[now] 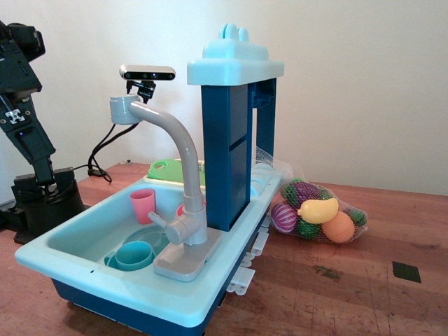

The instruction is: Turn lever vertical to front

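Note:
The grey toy faucet stands at the front rim of the light blue sink (84, 273). Its lever (158, 220) is a short grey rod jutting from the round valve body (183, 227), pointing left and slightly up over the basin. The tall curved spout (175, 140) rises above it. My black arm is pulled back at the far left, outside the sink. Its gripper (44, 170) hangs downward in front of the arm's base, well apart from the lever and holding nothing. The fingers look close together, but I cannot tell whether they are shut.
The basin holds a pink cup (142, 204) and a teal cup (134, 255). A dark blue tower (227, 154) stands right behind the faucet. A net bag of toy fruit (318, 212) lies on the wooden table to the right. A camera (147, 72) stands behind the sink.

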Robot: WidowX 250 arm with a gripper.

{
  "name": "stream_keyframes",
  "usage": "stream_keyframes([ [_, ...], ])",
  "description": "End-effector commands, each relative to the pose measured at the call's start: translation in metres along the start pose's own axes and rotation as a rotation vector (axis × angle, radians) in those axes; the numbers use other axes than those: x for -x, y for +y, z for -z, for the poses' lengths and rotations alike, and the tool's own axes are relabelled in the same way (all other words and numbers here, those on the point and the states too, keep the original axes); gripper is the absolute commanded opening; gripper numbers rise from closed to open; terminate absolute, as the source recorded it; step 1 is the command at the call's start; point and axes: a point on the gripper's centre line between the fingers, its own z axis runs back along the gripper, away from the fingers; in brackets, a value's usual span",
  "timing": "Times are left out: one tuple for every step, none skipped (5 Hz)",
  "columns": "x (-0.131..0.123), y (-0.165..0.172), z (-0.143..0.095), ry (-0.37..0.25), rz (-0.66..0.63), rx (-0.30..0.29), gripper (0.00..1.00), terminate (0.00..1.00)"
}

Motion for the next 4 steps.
stream_keyframes([
  [-0.0065, -0.0007, -0.0142, 0.007, -0.008, 0.049, 1.00, 0.00],
  [-0.0065, -0.0007, -0.0142, 0.007, -0.008, 0.049, 1.00, 0.00],
  [-0.0065, -0.0007, -0.0142, 0.007, -0.008, 0.049, 1.00, 0.00],
  [-0.0065, -0.0007, -0.0142, 0.007, -0.008, 0.049, 1.00, 1.00],
])
